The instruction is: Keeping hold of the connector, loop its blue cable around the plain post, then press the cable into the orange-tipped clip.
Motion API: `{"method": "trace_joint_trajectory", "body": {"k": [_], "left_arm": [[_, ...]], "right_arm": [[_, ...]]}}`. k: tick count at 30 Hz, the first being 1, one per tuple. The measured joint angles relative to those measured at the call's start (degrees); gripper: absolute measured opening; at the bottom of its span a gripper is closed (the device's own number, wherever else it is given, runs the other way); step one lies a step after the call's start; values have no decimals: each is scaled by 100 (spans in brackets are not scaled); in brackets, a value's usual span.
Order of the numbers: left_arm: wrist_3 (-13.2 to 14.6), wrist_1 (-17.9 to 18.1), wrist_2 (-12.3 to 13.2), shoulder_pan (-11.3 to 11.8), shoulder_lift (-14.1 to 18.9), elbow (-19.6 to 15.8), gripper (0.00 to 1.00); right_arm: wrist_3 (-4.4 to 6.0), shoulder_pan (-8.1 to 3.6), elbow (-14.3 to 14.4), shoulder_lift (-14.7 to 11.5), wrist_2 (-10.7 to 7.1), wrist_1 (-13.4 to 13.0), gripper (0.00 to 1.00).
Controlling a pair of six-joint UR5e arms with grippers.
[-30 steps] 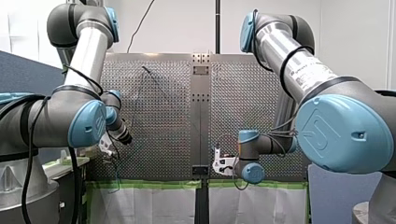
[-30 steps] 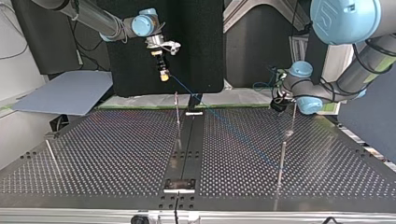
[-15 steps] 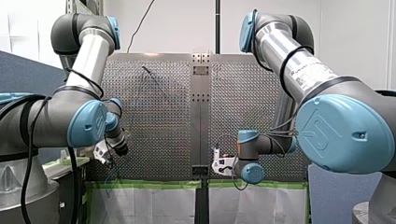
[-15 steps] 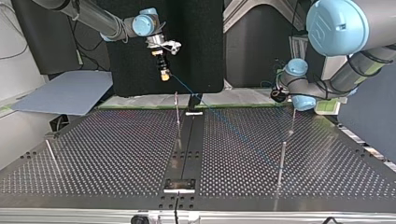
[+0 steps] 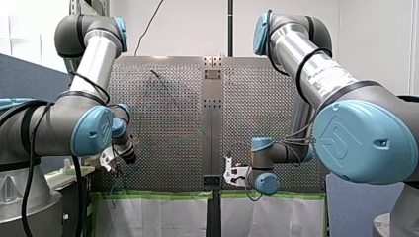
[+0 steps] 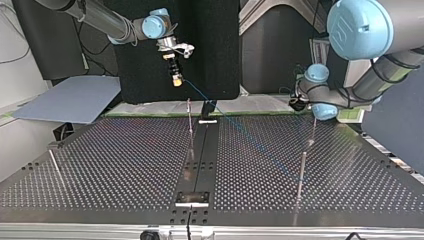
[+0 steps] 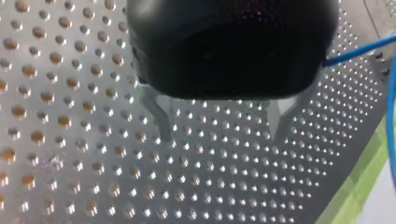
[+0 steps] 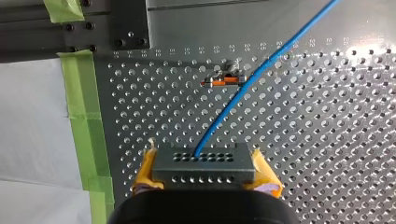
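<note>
My right gripper (image 8: 203,161), with yellow pads, is shut on a grey perforated connector (image 8: 204,170). The blue cable (image 8: 252,79) leaves the connector and runs ahead, passing just beside the orange-tipped clip (image 8: 225,82). In the top view the right gripper (image 6: 175,79) hangs above the table's far edge, and the cable (image 6: 240,130) slants down toward a plain post (image 6: 301,172). The clip's post (image 6: 190,122) stands near the middle rail. My left gripper (image 7: 222,135) is open over the perforated plate with nothing between its fingers; a stretch of blue cable (image 7: 355,51) lies beside it.
A second thin post (image 6: 313,127) stands near my left gripper (image 6: 296,103), and another leans at the top view's left (image 6: 55,165). Green tape (image 8: 84,116) lines the plate's edge. A central rail (image 6: 200,150) divides the perforated table.
My left arm drew back toward the table's far edge in the top view, lower in the front view, then almost stopped. My right arm and the connector have not moved.
</note>
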Motion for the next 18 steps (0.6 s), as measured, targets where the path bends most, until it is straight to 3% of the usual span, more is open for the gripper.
{"method": "trace_joint_trajectory", "body": {"k": [6, 18], "left_arm": [[133, -69, 102, 35, 259, 62, 100], [-422, 303, 119, 180, 960, -76, 100]], "right_arm": [[0, 1, 0, 0, 0, 0, 0], [0, 4, 0, 0, -1, 8, 0]]}}
